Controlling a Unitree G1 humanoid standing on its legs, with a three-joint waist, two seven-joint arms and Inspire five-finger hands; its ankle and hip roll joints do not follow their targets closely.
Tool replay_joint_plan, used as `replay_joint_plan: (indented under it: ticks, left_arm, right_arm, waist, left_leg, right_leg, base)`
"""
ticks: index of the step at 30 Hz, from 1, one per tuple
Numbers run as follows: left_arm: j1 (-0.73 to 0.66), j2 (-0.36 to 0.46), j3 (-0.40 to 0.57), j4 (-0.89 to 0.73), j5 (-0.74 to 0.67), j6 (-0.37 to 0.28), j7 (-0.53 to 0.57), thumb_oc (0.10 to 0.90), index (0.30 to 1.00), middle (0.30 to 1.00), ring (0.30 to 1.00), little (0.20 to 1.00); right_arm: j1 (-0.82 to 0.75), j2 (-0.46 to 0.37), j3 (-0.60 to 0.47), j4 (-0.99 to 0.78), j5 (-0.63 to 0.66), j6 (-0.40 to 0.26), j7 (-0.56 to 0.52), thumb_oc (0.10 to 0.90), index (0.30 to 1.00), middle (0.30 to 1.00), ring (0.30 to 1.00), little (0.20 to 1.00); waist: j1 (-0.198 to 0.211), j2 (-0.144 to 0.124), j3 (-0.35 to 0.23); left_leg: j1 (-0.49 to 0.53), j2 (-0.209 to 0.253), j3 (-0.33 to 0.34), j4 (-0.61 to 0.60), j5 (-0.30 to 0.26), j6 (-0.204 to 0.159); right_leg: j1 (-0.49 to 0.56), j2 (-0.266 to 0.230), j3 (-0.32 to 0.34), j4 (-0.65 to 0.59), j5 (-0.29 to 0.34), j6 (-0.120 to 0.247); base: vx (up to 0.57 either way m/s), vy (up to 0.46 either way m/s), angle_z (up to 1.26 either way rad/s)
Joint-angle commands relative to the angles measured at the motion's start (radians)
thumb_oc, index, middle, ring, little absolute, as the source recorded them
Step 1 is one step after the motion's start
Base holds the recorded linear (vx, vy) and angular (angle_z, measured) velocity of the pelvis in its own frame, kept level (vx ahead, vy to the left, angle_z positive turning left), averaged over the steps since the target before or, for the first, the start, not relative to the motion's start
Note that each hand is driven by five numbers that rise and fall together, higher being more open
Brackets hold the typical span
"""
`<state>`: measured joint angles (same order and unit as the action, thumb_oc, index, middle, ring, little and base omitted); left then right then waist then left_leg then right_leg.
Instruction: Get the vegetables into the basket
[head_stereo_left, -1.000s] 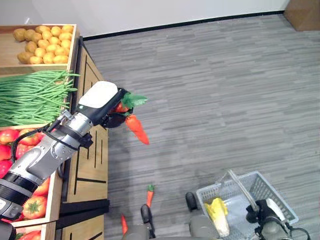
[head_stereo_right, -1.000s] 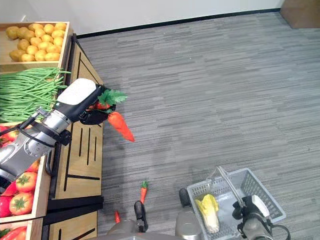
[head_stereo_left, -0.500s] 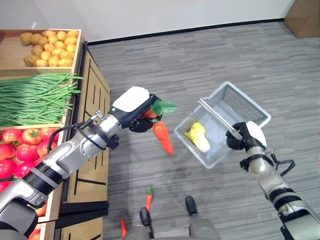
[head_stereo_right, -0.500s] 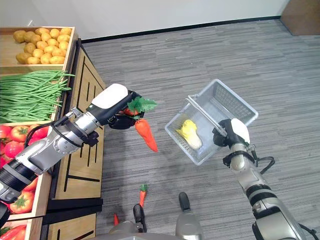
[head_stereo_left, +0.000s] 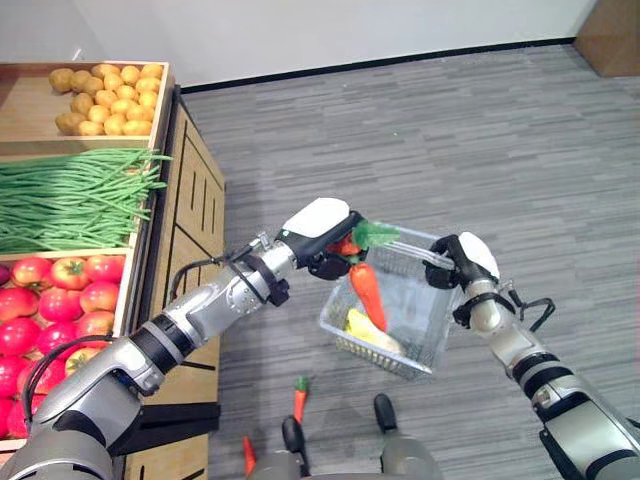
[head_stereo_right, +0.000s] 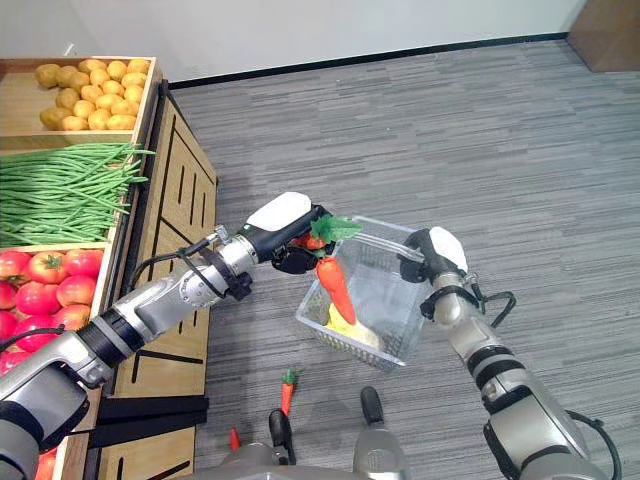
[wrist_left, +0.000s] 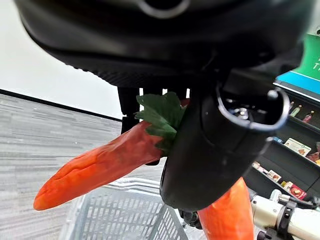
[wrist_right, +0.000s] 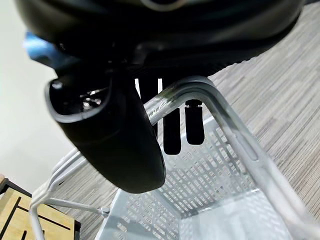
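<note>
My left hand (head_stereo_left: 318, 218) is shut on the leafy tops of two orange carrots. One carrot (head_stereo_left: 366, 290) hangs point down inside the rim of the grey wire basket (head_stereo_left: 420, 320). The left wrist view shows both carrots (wrist_left: 100, 165) (wrist_left: 227, 215) above the basket's mesh (wrist_left: 115, 215). My right hand (head_stereo_left: 468, 262) is shut on the basket's handle (wrist_right: 215, 105) and holds the basket tilted in the air. A pale yellow-green cabbage (head_stereo_left: 366, 331) lies in the basket's low corner.
A wooden produce stand on the left holds potatoes (head_stereo_left: 110, 85), green beans (head_stereo_left: 70, 195) and tomatoes (head_stereo_left: 60, 300). Two small carrots (head_stereo_left: 299, 397) (head_stereo_left: 248, 452) lie on the grey floor beside the stand. A cardboard box (head_stereo_left: 610, 20) stands at the far right.
My left hand has carried the carrots rightwards, away from the stand. My right hand has lifted the basket from the floor and brought it leftwards under the carrots.
</note>
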<state>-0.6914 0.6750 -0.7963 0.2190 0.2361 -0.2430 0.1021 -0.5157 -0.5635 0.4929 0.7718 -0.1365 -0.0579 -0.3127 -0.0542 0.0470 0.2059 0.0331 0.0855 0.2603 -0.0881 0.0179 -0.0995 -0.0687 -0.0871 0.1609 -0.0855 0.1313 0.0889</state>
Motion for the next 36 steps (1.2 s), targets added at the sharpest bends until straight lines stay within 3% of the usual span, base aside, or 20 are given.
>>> replay_joint_plan:
  ticks: [1,8,22,28,35,36]
  left_arm:
    - [-0.137,-0.019,-0.010,0.061,0.026,-0.028,0.035,0.400,0.300,0.300,0.300,0.300]
    - [-0.096,-0.044,-0.012,0.105,0.091,-0.007,0.030,0.400,0.300,0.300,0.300,0.300]
    - [-0.079,-0.088,0.021,0.223,0.196,0.046,0.075,0.400,0.300,0.300,0.300,0.300]
    - [-0.029,-0.153,0.098,0.322,0.198,0.097,0.123,0.400,0.300,0.300,0.300,0.300]
    - [-0.010,-0.193,0.120,0.399,0.219,0.125,0.158,0.400,0.300,0.300,0.300,0.300]
    - [-0.006,-0.203,0.119,0.422,0.248,0.135,0.169,0.463,0.388,0.388,0.388,0.388]
  right_arm:
    - [-0.222,0.018,-0.012,-0.092,0.087,-0.104,-0.069,0.400,0.300,0.300,0.300,0.300]
    - [-0.207,0.073,0.009,-0.235,0.139,-0.118,-0.037,0.400,0.300,0.300,0.300,0.300]
    - [-0.192,0.092,0.029,-0.386,0.199,-0.125,0.006,0.400,0.300,0.300,0.300,0.300]
    - [-0.124,0.126,0.036,-0.520,0.277,-0.148,0.049,0.400,0.300,0.300,0.300,0.300]
    - [-0.087,0.146,0.072,-0.621,0.315,-0.171,0.078,0.400,0.300,0.300,0.300,0.300]
    - [-0.079,0.150,0.085,-0.649,0.328,-0.177,0.090,0.400,0.300,0.300,0.300,0.300]
  waist:
    - [0.014,-0.023,-0.107]
    - [0.002,-0.022,-0.111]
    - [-0.001,-0.033,-0.114]
    - [-0.005,-0.041,-0.108]
    - [-0.011,-0.046,-0.110]
    - [-0.012,-0.047,-0.110]
  left_leg:
    - [-0.045,0.023,-0.052,0.001,0.059,0.004]
    - [-0.033,0.022,-0.022,0.001,0.052,0.007]
    - [-0.031,0.021,-0.008,0.001,0.048,0.008]
    - [-0.033,0.024,0.000,0.001,0.052,0.009]
    - [-0.029,0.029,0.014,0.001,0.052,0.008]
    - [-0.029,0.031,0.019,0.001,0.053,0.007]
  right_leg:
    - [-0.004,-0.035,-0.073,0.005,-0.006,0.089]
    - [-0.011,-0.035,-0.049,0.006,0.001,0.094]
    - [-0.021,-0.039,-0.042,0.007,0.007,0.096]
    - [-0.029,-0.037,-0.037,0.008,0.012,0.094]
    - [-0.034,-0.033,-0.029,0.009,0.013,0.093]
    - [-0.036,-0.032,-0.029,0.010,0.014,0.092]
  base:
    - [0.00,0.001,-0.06]
    - [0.00,0.013,-0.03]
    - [0.00,0.003,-0.05]
    - [0.00,-0.008,-0.03]
    - [0.01,-0.007,-0.04]
    - [0.01,-0.016,-0.03]
